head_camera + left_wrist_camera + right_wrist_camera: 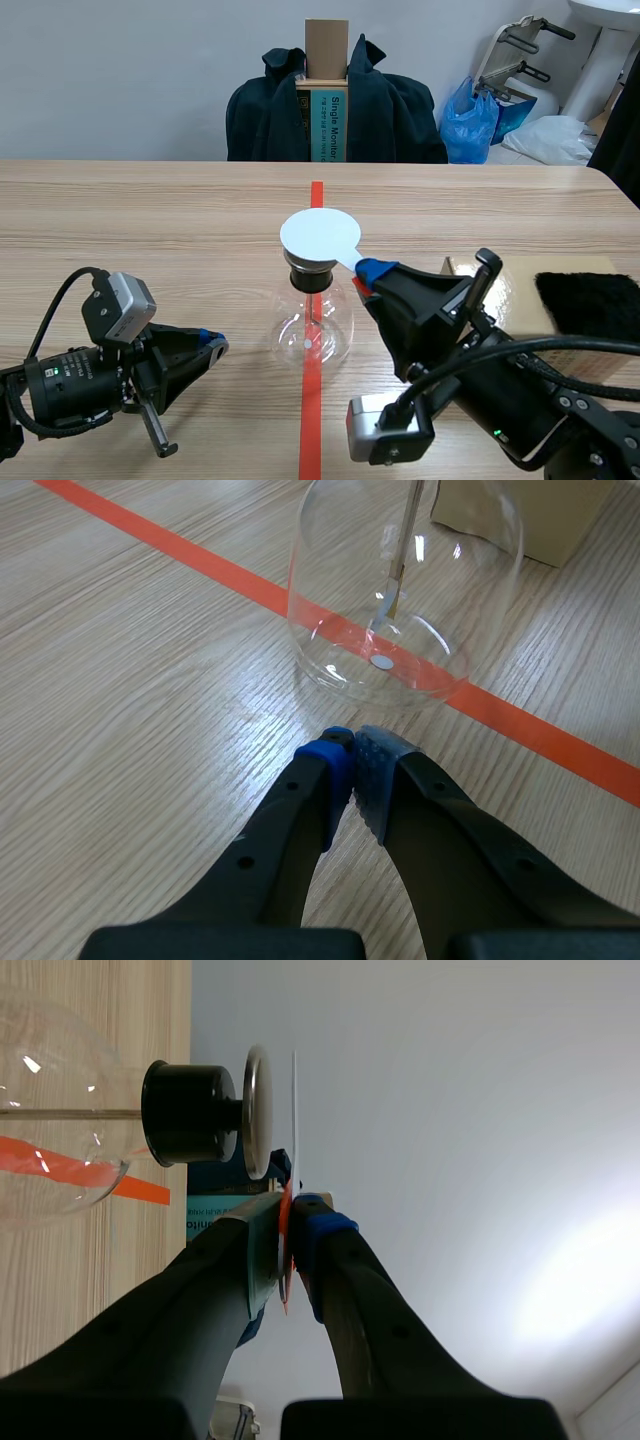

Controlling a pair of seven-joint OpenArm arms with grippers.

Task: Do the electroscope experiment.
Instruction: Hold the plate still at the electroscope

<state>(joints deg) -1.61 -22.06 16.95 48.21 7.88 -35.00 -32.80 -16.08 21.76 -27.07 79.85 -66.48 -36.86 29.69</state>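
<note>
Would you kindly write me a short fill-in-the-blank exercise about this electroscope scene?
1. The right gripper holds a ____ disc over the top of the glass flask.
2. The left gripper sits low beside the flask with its fingers ____, holding nothing.
3. A black furry cloth lies on a cardboard ____.
Missing words: white; shut; box.
</note>
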